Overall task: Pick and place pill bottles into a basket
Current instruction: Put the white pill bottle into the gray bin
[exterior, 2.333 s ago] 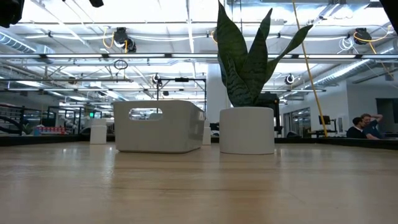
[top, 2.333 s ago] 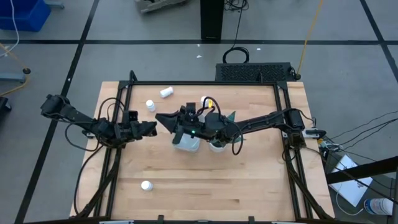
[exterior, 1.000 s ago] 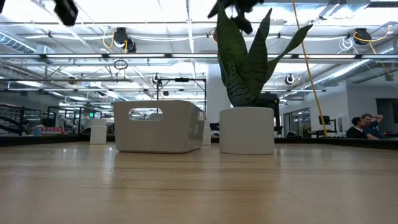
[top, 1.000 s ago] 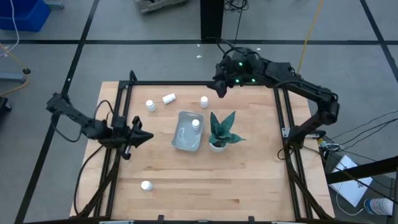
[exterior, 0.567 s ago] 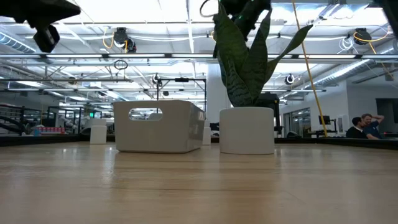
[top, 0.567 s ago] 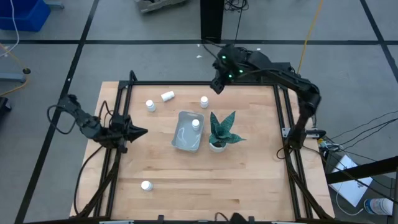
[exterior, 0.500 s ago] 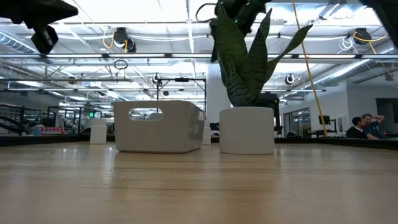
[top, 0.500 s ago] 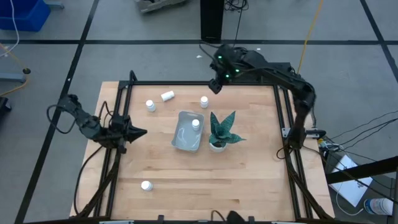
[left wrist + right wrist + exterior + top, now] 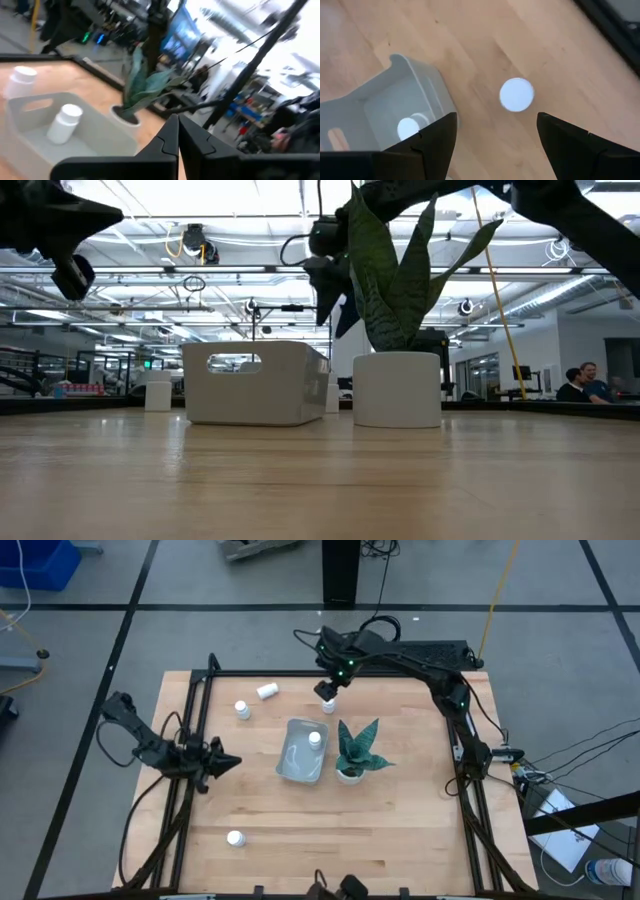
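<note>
The grey-blue basket lies mid-table with one white pill bottle standing in it. My right gripper hangs open above another upright bottle just behind the basket's far end, its fingers apart and clear of the cap. More bottles sit at the far left, one lies on its side, and one stands near the front. My left gripper waits shut, left of the basket, holding nothing.
A white pot with a green spiky plant stands right beside the basket, close under my right arm. A black frame runs along the table's far and side edges. Bare wood spreads across the table's near half and right side.
My right gripper has gone from over the table's far edge toward the left and down, and now hangs over the upright bottle behind the basket, now open. My left gripper has shifted slightly near the table's left side, still shut.
</note>
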